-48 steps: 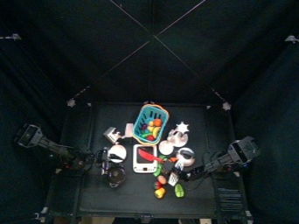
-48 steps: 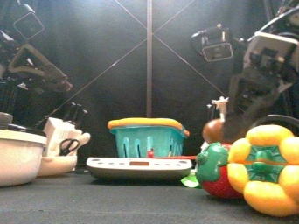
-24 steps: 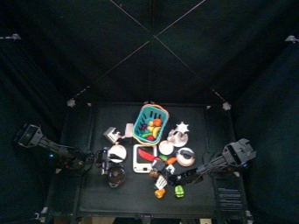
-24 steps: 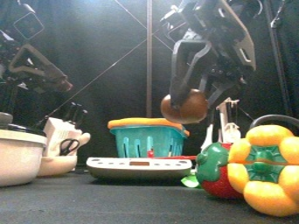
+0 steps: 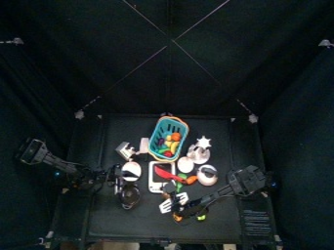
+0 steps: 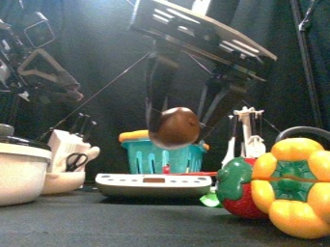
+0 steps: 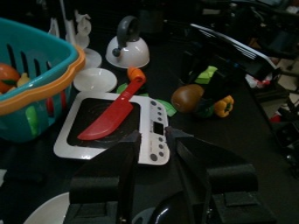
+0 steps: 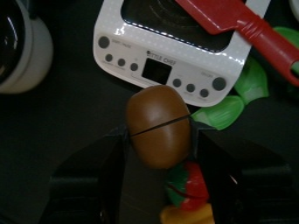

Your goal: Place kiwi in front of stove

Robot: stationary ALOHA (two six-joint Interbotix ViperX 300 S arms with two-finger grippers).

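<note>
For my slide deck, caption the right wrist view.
Right gripper holds the brown kiwi above the white stove's front edge.

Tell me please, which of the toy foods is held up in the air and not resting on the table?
It is the brown kiwi, gripped in the right gripper above the front of the white stove. The yellow pepper and the strawberry rest on the table.

A brown, egg-shaped kiwi [image 8: 158, 125] is seen held in the air between the two black fingers [image 8: 216, 156] of the right gripper [image 6: 178, 126], clear of the tabletop [image 6: 116, 224]. A thin seam is visible across its middle. It is positioned just in front of the stove's front edge. The stove [image 7: 114, 131], a flat white rectangular toy block with a row of dark round buttons along that front edge, is laid flat on the tabletop, with a red toy knife [image 7: 119, 108] rested across its top.
</note>
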